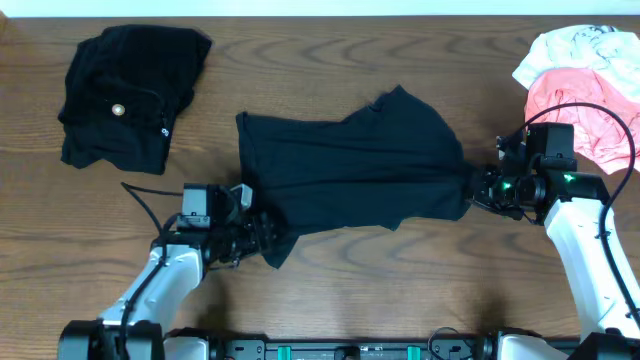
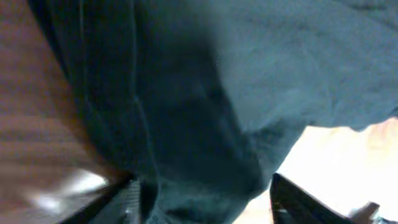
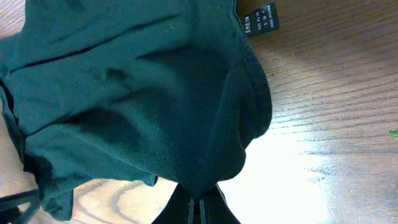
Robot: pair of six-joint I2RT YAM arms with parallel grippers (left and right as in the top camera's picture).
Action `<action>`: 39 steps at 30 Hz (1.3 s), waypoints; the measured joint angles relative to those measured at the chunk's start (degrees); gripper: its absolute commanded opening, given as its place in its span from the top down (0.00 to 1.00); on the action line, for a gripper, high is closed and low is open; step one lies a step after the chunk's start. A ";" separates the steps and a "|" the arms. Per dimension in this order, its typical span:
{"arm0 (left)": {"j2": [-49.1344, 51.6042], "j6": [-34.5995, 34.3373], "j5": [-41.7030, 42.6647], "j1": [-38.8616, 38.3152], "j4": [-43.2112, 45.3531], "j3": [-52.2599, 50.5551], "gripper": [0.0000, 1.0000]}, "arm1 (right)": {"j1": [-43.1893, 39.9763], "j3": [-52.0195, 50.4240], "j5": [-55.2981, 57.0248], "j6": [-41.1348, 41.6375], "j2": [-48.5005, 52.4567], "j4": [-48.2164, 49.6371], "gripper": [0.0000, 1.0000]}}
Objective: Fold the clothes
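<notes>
A plain black short-sleeved shirt (image 1: pixel 350 170) lies stretched across the middle of the table between my two grippers. My left gripper (image 1: pixel 258 228) is at its near-left corner. In the left wrist view its jaws (image 2: pixel 204 182) stand wide apart, open, with bunched black fabric (image 2: pixel 186 93) between them; pale table shows beside the right finger (image 2: pixel 292 199). My right gripper (image 1: pixel 472 190) is at the shirt's right end. In the right wrist view it (image 3: pixel 198 202) is shut on a pinch of the shirt (image 3: pixel 143 93), which fans out from the fingertips. A neck label (image 3: pixel 260 20) shows.
A crumpled black garment with a small pale button (image 1: pixel 130 95) lies at the back left. Pink and white clothes (image 1: pixel 585 90) are heaped at the back right, close behind my right arm. Brown wood table (image 1: pixel 400 290) shows along the front.
</notes>
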 measured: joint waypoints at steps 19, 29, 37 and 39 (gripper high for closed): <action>-2.38 0.13 -2.32 -0.04 -1.79 2.69 0.94 | 0.00 0.02 0.00 0.00 0.00 -0.09 0.99; -6.05 0.09 -4.87 -0.04 -0.07 12.33 0.94 | 0.00 0.02 0.00 0.00 0.00 -0.72 0.99; -3.56 -1.18 -9.86 -0.04 4.13 13.90 0.94 | 0.00 0.02 0.04 0.00 0.00 -0.66 0.99; -2.71 -1.20 -10.56 -0.04 4.22 14.45 0.94 | 0.00 0.02 0.33 0.00 0.00 -0.66 0.99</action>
